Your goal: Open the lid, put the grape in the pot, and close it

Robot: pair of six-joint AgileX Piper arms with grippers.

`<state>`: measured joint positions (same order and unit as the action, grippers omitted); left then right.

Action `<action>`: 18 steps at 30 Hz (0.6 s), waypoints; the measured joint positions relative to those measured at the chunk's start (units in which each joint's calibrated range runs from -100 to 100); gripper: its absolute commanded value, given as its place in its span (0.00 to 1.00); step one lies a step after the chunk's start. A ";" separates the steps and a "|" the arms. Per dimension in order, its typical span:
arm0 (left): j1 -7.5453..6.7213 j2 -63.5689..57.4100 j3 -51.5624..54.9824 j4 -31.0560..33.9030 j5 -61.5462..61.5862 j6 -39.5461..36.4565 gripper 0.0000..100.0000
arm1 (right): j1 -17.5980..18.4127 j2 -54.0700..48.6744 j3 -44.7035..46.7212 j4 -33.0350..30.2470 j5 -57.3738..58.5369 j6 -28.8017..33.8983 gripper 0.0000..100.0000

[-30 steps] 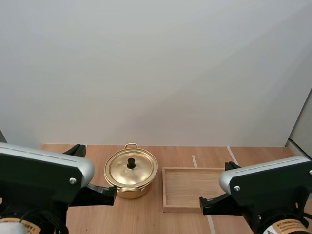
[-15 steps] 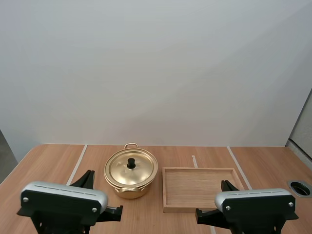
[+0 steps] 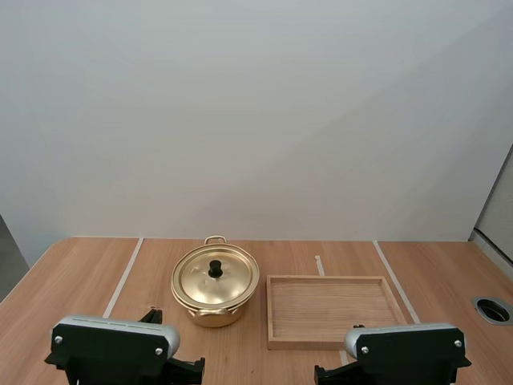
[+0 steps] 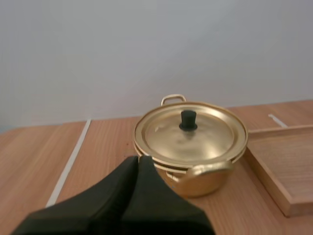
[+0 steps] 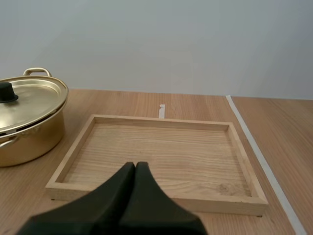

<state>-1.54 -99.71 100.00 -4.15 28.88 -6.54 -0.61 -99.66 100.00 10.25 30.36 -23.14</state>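
Note:
A golden pot point(image 3: 215, 298) stands on the wooden table, closed by its lid point(image 3: 215, 277) with a black knob point(image 3: 215, 268). In the left wrist view my left gripper point(image 4: 138, 158) is shut on nothing, its fingers one dark wedge just short of the pot point(image 4: 195, 169), below the knob point(image 4: 188, 120). My right gripper point(image 5: 135, 165) is also shut on nothing, its tip over the near rim of the wooden tray point(image 5: 161, 147), with the pot point(image 5: 29, 125) off to one side. Both arm housings point(image 3: 112, 345) point(image 3: 405, 346) sit at the table's near edge.
The empty wooden tray point(image 3: 329, 309) lies right of the pot. White tape lines point(image 3: 122, 277) point(image 3: 393, 277) run across the table. A round metal-rimmed hole point(image 3: 493, 310) sits near the right edge.
Both arms have sunk toward the near edge of the high view, uncovering the left and right parts of the table. Pot, lid and tray have not moved.

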 measured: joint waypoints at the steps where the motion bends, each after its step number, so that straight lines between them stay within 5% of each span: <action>1: 0.08 0.00 -0.13 0.00 0.42 -0.37 0.01 | -0.16 0.00 0.00 0.00 0.00 0.00 0.00; 18: 0.34 0.00 -0.13 0.00 0.97 -0.69 0.01 | -0.43 0.00 0.00 0.00 0.54 0.00 0.00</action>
<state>-1.19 -99.71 99.87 -4.15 29.85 -7.23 -1.04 -99.66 100.00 10.25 30.90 -23.14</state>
